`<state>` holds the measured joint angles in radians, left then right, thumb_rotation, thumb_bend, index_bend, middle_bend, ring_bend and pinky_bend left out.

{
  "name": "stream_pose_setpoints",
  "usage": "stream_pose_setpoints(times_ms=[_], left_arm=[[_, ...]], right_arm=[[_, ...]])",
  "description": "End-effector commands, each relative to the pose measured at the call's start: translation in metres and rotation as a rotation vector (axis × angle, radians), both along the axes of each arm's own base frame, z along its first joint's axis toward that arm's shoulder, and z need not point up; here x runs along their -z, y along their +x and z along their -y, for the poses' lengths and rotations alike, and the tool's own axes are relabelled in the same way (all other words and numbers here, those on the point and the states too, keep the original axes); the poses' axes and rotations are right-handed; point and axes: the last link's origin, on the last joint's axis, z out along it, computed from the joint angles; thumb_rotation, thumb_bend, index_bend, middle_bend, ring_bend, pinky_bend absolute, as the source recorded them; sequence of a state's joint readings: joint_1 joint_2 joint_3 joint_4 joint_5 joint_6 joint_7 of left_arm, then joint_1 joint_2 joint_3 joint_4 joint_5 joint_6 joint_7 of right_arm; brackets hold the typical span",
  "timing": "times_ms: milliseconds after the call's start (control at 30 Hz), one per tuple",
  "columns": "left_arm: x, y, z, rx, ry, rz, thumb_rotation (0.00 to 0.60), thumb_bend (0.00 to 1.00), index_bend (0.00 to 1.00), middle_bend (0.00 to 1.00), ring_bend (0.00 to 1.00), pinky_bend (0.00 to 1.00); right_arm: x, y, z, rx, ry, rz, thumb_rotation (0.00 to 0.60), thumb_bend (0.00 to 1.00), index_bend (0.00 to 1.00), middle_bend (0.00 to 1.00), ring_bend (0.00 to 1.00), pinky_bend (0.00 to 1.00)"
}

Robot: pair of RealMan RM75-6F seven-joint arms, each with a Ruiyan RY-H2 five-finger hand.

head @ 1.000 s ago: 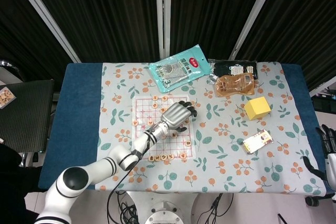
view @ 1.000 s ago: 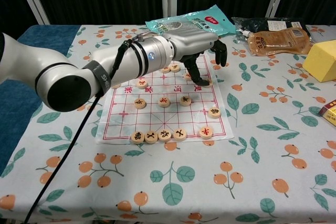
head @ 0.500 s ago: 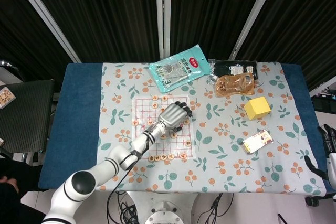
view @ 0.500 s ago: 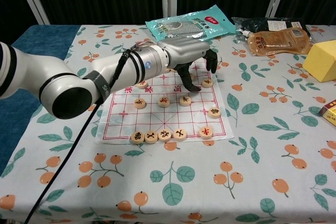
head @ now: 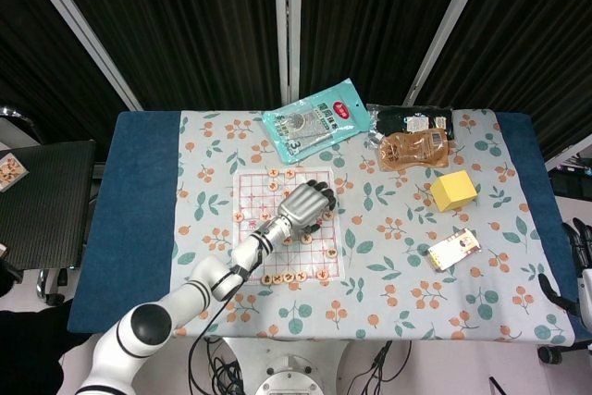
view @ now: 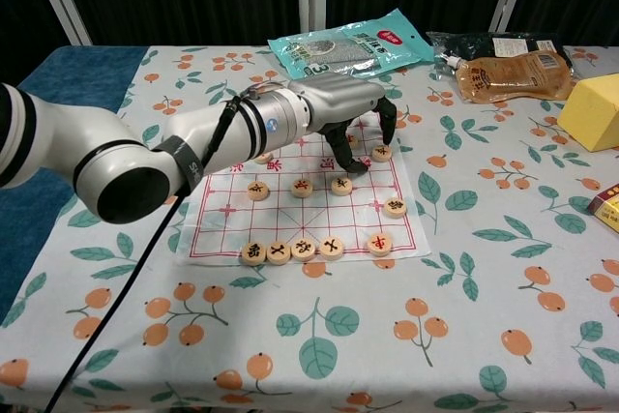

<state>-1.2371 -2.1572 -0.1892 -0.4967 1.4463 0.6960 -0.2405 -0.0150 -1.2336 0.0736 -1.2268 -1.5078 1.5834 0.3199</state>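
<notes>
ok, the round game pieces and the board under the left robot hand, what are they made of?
Pieces: likely pale wood, matte, with thick disc edges and dark inked characters. Board: thin white sheet, paper or plastic film, printed with a red grid; it lies flat on the cloth. Left robot hand: silvery shell, dark fingers.

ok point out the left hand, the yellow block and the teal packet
left hand (view: 353, 108), chest view, back of the hand
yellow block (head: 453, 191), head view, top face
teal packet (head: 317, 120), head view, middle of its front

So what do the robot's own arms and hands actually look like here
The left arm is glossy white with rounded segments, black joint bands and a black cable running down off the table edge. Its left hand has a silver metallic back and dark fingers. The right hand, at the frame edge, looks dark with a pale wrist.
</notes>
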Motion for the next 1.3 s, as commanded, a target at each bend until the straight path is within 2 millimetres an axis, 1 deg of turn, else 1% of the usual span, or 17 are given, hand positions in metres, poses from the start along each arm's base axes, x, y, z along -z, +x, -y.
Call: stream_pose_setpoints(times_ms=[33,233,367,533,933,1300], left_arm=[[-0.0001,0.0014,0.0001,0.005,-0.001,0.003,0.600,0.26,0.39,0.23,0.13,0.21],[0.0012,0.0009,0.0012,0.004,-0.007,0.004,0.600,0.26,0.39,0.22,0.12,0.21],[0.0013,0.0032,-0.0012,0.001,-0.006,0.001,0.600,0.31,0.38,0.21,0.11,0.20],[0.0016,0.0041,-0.0016,-0.002,-0.011,0.009,0.600,0.33,0.38,0.21,0.11,0.20],[0.0068,0.0013,-0.0007,-0.013,-0.016,-0.005,0.600,0.33,0.40,0.21,0.11,0.20],[0.0058,0.0039,-0.0007,-0.003,-0.009,0.010,0.600,0.33,0.47,0.21,0.11,0.20]], right_arm=[[0.0000,-0.0002,0.0003,0.002,0.001,0.000,0.600,0.23,0.00,0.00,0.00,0.00],[0.0005,0.0002,0.0005,0.002,0.004,-0.002,0.600,0.23,0.00,0.00,0.00,0.00],[0.0000,0.0002,-0.0003,0.003,0.004,-0.003,0.600,0.23,0.00,0.00,0.00,0.00],[-0.0009,-0.0011,-0.0012,0.010,0.001,-0.003,0.600,0.23,0.00,0.00,0.00,0.00],[-0.0022,-0.0028,-0.0025,0.015,-0.003,-0.003,0.600,0.23,0.00,0.00,0.00,0.00],[-0.0019,-0.0049,-0.0017,0.018,-0.001,-0.002,0.600,0.23,0.00,0.00,0.00,0.00]])
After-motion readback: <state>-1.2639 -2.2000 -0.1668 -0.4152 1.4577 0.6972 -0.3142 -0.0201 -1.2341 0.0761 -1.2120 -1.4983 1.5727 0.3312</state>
